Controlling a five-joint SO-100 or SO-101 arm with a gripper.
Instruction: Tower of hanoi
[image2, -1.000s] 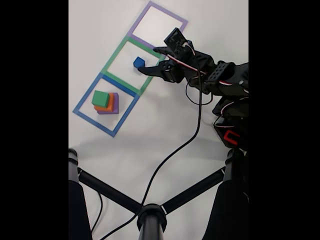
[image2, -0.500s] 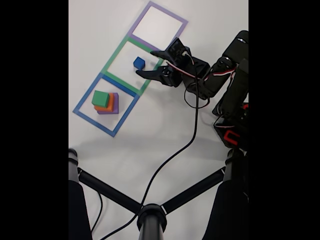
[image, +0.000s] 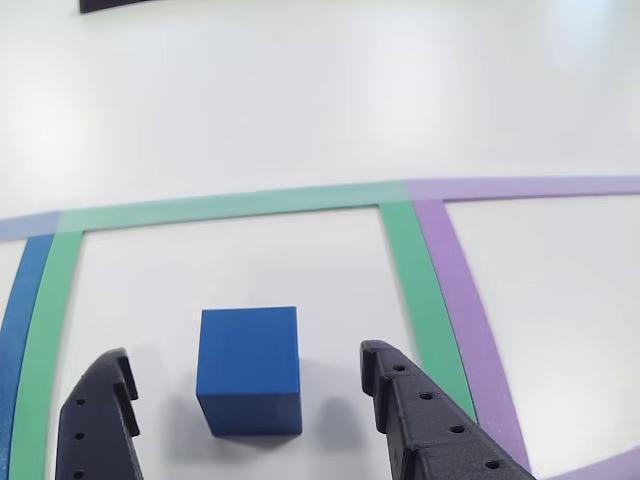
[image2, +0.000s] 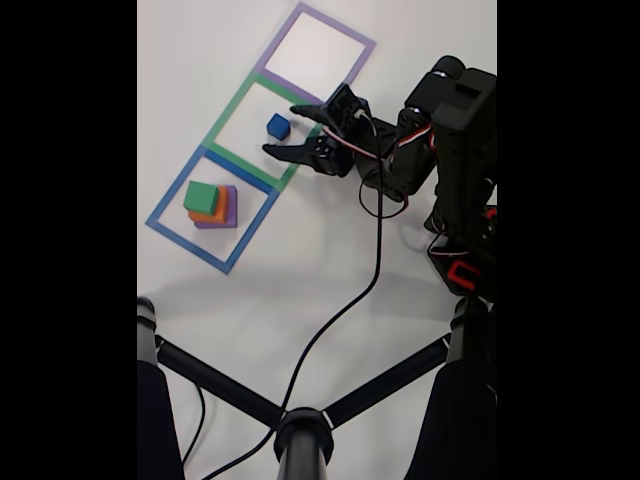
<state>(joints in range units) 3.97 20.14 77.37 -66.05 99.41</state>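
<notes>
A small blue cube (image: 249, 368) (image2: 278, 126) rests on the table inside the green taped square (image2: 228, 103). My gripper (image: 245, 380) (image2: 281, 131) stands open around it, one black finger (image: 98, 420) at its left and the other finger (image: 415, 415) at its right in the other view, neither touching it. In the fixed view a stack of blocks sits inside the blue taped square (image2: 170, 195): a green block (image2: 200, 197) on an orange one (image2: 213, 214) on a purple one (image2: 228, 208). The purple taped square (image2: 320, 45) holds nothing.
The white table (image2: 300, 270) carries the three taped squares in a diagonal row. A black cable (image2: 340, 310) trails from the arm down to a black tripod-like stand (image2: 300, 430) at the bottom. The arm's base (image2: 465, 260) stands at the right.
The arm has folded upward and the open gripper has slid left, so its fingers now flank the blue cube. The cube and the stack have not moved.
</notes>
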